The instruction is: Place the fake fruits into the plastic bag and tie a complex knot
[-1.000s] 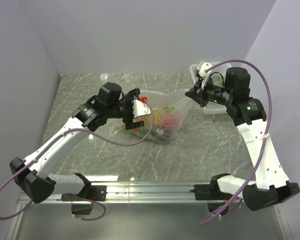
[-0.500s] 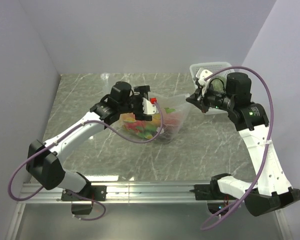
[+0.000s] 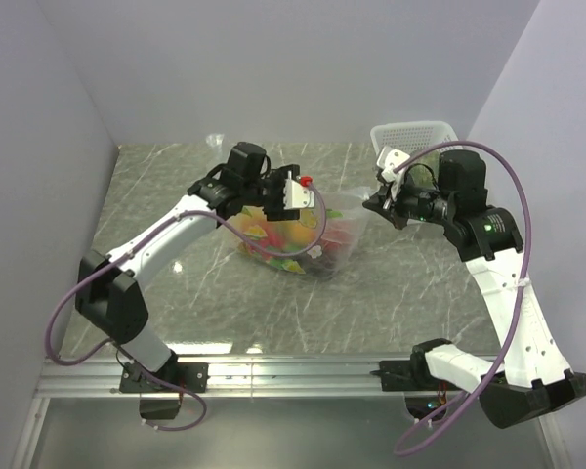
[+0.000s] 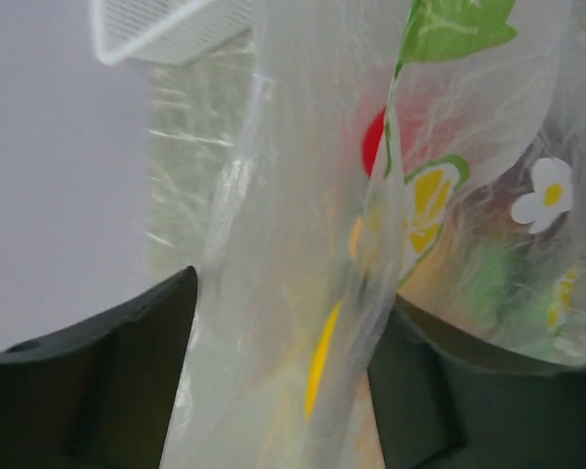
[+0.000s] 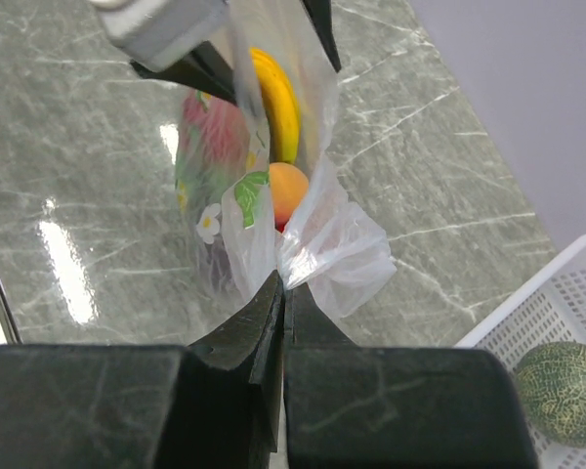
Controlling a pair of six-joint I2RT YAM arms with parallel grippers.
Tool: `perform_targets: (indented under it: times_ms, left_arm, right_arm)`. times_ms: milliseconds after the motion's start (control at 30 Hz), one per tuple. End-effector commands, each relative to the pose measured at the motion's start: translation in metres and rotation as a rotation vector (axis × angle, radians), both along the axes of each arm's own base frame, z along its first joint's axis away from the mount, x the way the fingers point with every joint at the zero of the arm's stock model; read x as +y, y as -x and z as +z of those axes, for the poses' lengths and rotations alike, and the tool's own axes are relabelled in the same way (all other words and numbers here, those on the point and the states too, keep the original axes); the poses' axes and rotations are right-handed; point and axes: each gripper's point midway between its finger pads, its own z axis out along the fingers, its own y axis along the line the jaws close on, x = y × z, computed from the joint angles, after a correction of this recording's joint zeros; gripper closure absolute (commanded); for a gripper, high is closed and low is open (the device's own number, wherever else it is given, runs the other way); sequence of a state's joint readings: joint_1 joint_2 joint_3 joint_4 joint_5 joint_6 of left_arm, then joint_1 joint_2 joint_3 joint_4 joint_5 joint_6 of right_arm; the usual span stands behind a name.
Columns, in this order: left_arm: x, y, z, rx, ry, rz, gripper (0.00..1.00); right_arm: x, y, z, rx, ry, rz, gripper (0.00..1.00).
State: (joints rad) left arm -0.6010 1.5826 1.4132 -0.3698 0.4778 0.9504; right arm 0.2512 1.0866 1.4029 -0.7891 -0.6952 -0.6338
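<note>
Now | left gripper: at the plastic bag's left rim, jaws apart around loose film, likely to gather it | plastic bag: clear, crinkly, flower-printed, fake fruits inside | right gripper: clamped on the bag's right corner, stretching the mouth | melon: right of the bag, in the basket.

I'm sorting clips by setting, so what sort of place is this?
Probably a robotics lab test cell: two robot arms bolted to a metal rail at the edge of a marble-patterned table, plain pale walls boxing it in, and fake fruits in a plastic bag.
</note>
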Motion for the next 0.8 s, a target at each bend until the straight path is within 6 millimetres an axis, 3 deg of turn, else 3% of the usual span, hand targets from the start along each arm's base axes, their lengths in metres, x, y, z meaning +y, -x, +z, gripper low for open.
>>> perform_targets:
  times_ms: [0, 133, 167, 233, 267, 300, 333, 433, 567, 667, 767]
  left_arm:
    - [0.004, 0.010, -0.014, 0.158, -0.038, -0.029, 0.32]
    - [0.012, 0.011, -0.031, 0.278, -0.060, 0.011, 0.58]
    - [0.012, 0.013, -0.031, 0.307, -0.041, 0.010, 0.71]
    - [0.012, 0.018, -0.028, 0.359, -0.013, 0.015, 0.85]
    - [0.010, 0.022, -0.024, 0.373, 0.006, 0.007, 0.89]
    - [0.009, 0.025, -0.022, 0.395, 0.020, 0.008, 0.94]
    - [0.008, 0.027, -0.019, 0.400, 0.030, 0.002, 0.99]
    - [0.006, 0.035, -0.009, 0.429, 0.068, -0.024, 1.00]
    - [0.007, 0.044, -0.004, 0.444, 0.073, -0.053, 1.00]
    - [0.006, 0.047, -0.005, 0.442, 0.072, -0.073, 1.00]
    - [0.005, 0.044, -0.008, 0.465, 0.077, -0.055, 1.00]
  right_arm:
    - [0.000, 0.002, 0.012, -0.073, -0.002, 0.006, 1.00]
    - [0.001, -0.003, 0.019, -0.090, -0.028, -0.009, 1.00]
    - [0.002, -0.007, 0.024, -0.091, -0.052, -0.030, 0.82]
    - [0.000, -0.010, 0.026, -0.088, -0.060, -0.055, 0.48]
    - [-0.002, -0.014, 0.028, -0.082, -0.082, -0.087, 0.16]
    - [-0.006, -0.013, 0.030, -0.094, -0.094, -0.111, 0.11]
    - [-0.008, -0.013, 0.031, -0.102, -0.100, -0.114, 0.08]
    - [-0.014, -0.005, 0.026, -0.144, -0.127, -0.101, 0.01]
    - [-0.014, 0.000, 0.011, -0.225, -0.118, -0.032, 0.00]
    - [-0.006, -0.010, 0.009, -0.206, -0.139, 0.008, 0.00]
    - [0.010, -0.026, 0.024, -0.189, -0.198, 0.062, 0.00]
